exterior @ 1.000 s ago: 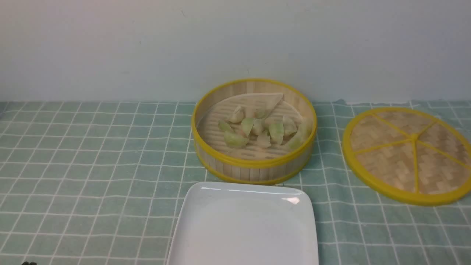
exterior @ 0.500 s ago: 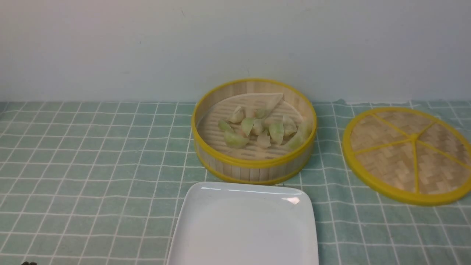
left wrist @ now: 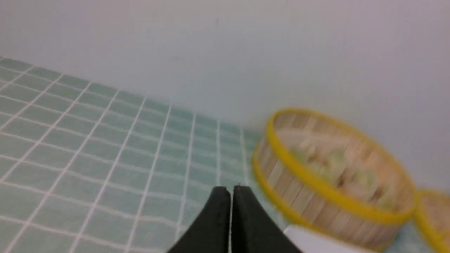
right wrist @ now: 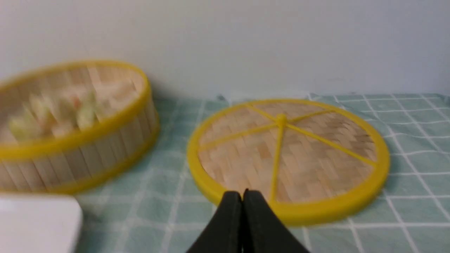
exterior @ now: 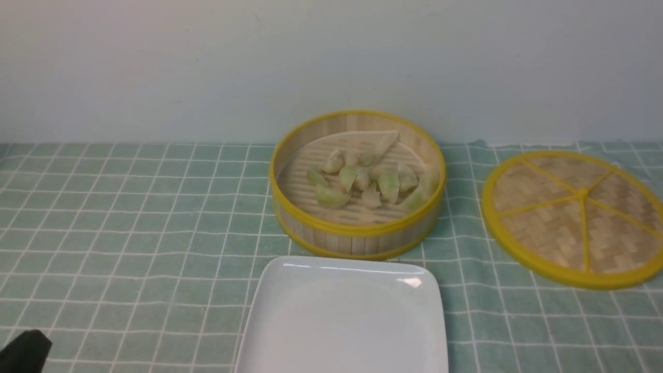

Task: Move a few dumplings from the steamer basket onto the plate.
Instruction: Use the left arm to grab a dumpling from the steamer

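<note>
The steamer basket (exterior: 357,230) stands at the back middle of the table, with several pale green dumplings (exterior: 365,184) on its slatted floor. The white square plate (exterior: 344,316) lies empty just in front of it. My left gripper (exterior: 26,349) shows as a black tip at the front left corner, far from both; in the left wrist view (left wrist: 231,189) its jaws are shut and empty, with the basket (left wrist: 330,196) ahead. My right gripper (right wrist: 242,192) is shut and empty, in the air well short of the lid (right wrist: 288,158); it is out of the front view.
The flat woven yellow-rimmed lid (exterior: 575,217) lies at the right of the basket. A green checked cloth (exterior: 129,233) covers the table. A pale wall (exterior: 207,67) stands right behind the basket.
My left gripper has come further into the front view at the bottom left corner. The basket, the dumplings, the plate and the lid have not moved.
</note>
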Controlling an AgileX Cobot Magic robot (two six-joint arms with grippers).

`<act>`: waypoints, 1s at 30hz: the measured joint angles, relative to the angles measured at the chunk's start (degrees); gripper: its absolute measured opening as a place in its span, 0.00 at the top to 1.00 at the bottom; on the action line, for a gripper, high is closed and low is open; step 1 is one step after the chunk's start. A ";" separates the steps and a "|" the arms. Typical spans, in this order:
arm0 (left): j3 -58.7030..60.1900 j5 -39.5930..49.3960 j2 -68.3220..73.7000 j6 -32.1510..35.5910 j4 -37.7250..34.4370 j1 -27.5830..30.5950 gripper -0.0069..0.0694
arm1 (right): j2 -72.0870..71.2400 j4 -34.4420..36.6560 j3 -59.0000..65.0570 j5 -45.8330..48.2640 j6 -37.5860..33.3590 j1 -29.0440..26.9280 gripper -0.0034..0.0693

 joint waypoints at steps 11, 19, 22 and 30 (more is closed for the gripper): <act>-4.21 -17.01 0.00 -2.75 -15.55 0.00 0.92 | 0.00 28.95 0.00 -18.86 8.54 0.00 0.97; -31.92 18.68 20.98 2.56 -5.06 0.00 0.92 | 4.63 26.22 -16.06 1.92 2.08 0.00 0.97; -42.03 34.05 35.92 8.24 -4.38 0.00 0.92 | 14.29 22.70 -28.46 17.69 -3.36 0.00 0.97; -60.84 50.36 69.97 22.93 -6.95 -0.18 0.92 | 39.33 18.77 -49.76 47.20 -13.23 0.00 0.97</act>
